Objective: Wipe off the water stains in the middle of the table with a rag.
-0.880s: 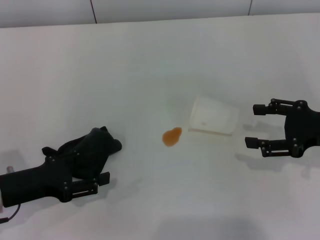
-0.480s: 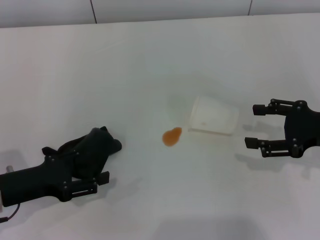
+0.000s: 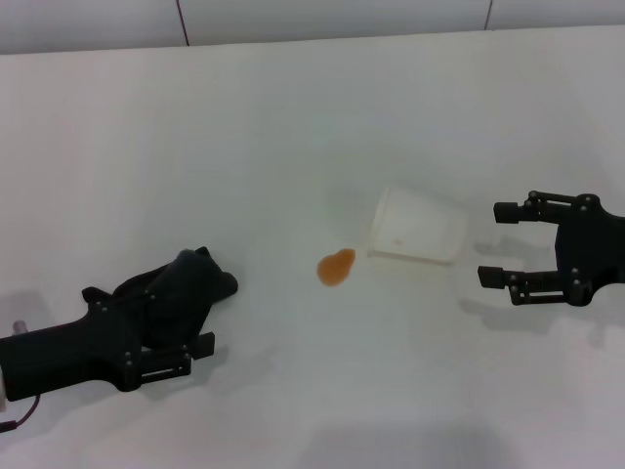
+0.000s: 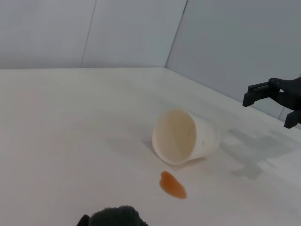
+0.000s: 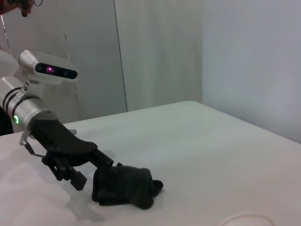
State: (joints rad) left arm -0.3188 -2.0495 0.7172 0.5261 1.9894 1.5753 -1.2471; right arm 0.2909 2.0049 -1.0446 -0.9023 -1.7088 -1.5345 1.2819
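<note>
Orange stain [image 3: 336, 267] lies near middle of white tabletop [image 3: 293, 127], just beside mouth of white cup [image 3: 418, 227] lying on its side. Left gripper [image 3: 181, 318] low over tabletop at left, jaws closed around black rag [image 3: 190, 288]. Rag well apart from stain, to its left. Right gripper [image 3: 503, 244] at right, beyond cup bottom, jaws wide, holding nothing, not touching cup.

Left hand [image 5: 101, 175] low over white surface [image 5: 197, 141], clamped on lumpy black rag [image 5: 124, 186]; rag rests on surface; grey wall panels behind.
</note>
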